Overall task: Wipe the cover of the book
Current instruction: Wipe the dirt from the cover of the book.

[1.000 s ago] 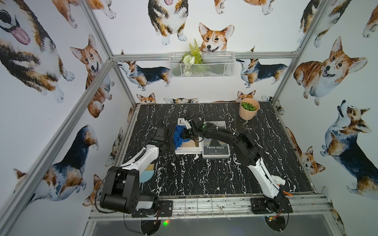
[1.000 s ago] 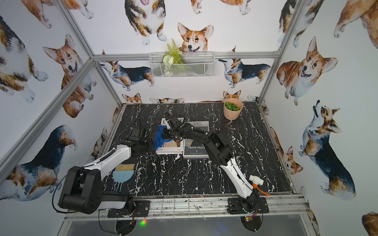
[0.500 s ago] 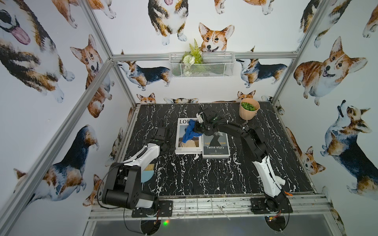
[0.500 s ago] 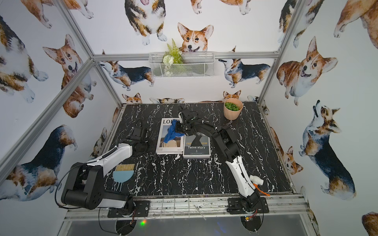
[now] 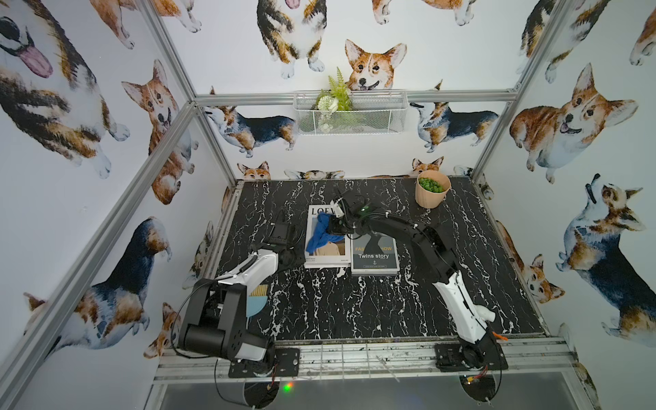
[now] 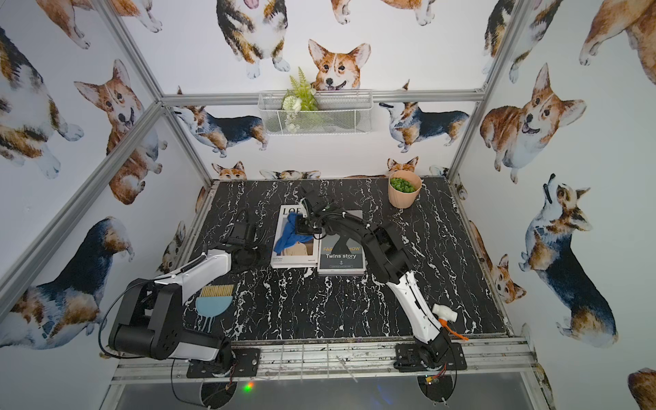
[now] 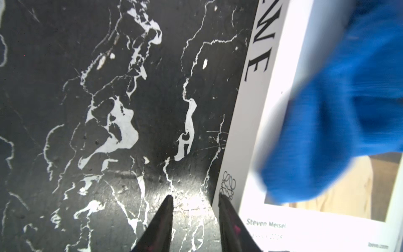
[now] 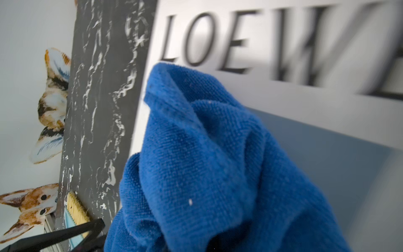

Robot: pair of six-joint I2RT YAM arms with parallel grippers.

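At the left edge of the black marbled worktop (image 5: 355, 312) a light blue brush (image 6: 214, 301) with straw-coloured bristles lies flat, close beside the left arm. The left hand (image 7: 195, 201) sits low over the worktop at the near left corner of the white LOEWE book (image 5: 326, 262). Its wrist view shows the two fingers a little apart with only bare worktop between them, holding nothing. One finger (image 7: 227, 218) is right at the book's spine, by the small emblem printed there; whether it touches the spine I cannot tell. The book lies flat and cover up, slightly left of the worktop's middle, with its title toward the back wall. A blue cloth (image 5: 321, 234) lies bunched on that cover just below the title letters, hiding the upper part of the cover picture. The beige lower part of the picture and the white margin are bare. The right hand (image 5: 333, 228) reaches in from the right and is clamped tight on the right end of the cloth. Its wrist view is filled with terry folds in front of the blurred letters LOEW. Just beside the white book on its right lies the dark Twins story book (image 5: 374, 256), also flat, with the right arm passing above its far end. At the far right of the worktop stands a beige pot (image 5: 430, 198) of green leaves, well apart from both books.
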